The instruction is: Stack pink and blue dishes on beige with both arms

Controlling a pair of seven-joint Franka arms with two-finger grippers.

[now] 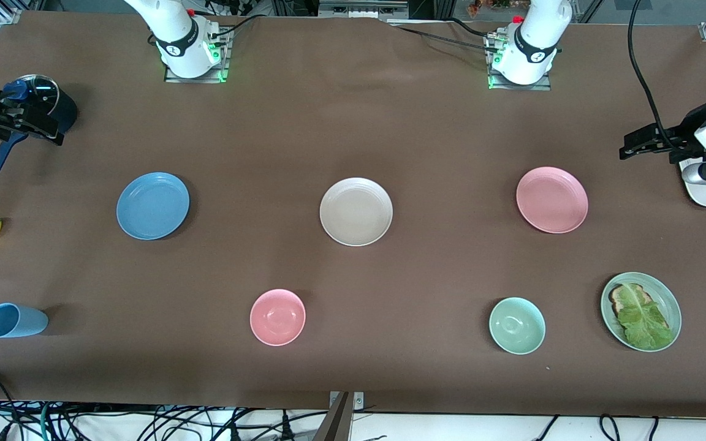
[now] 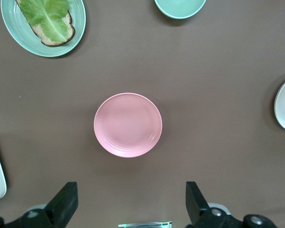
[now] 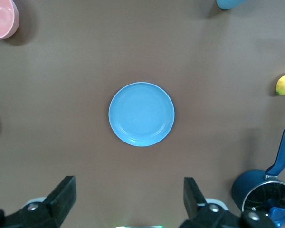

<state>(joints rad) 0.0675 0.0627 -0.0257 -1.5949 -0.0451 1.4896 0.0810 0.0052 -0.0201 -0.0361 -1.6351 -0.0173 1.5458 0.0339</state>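
Claws first: the left claw (image 2: 128,204) is up in the air with its black fingers (image 2: 65,202) spread wide and nothing between them, over bare worktop (image 1: 353,122) beside the pink plate (image 2: 128,124). The right claw (image 3: 128,202) is likewise released and empty, over the worktop beside the blue plate (image 3: 141,114). Both plates lie flat on the brown worktop, the pink one toward the left arm's end, the blue one toward the right arm's end. Between them, well apart from each, sits the beige plate (image 1: 356,211), bare. Nearer the front camera are a pink bowl (image 1: 277,316), a green bowl (image 1: 516,325) and a green plate (image 1: 665,294) carrying toast and lettuce (image 1: 641,315).
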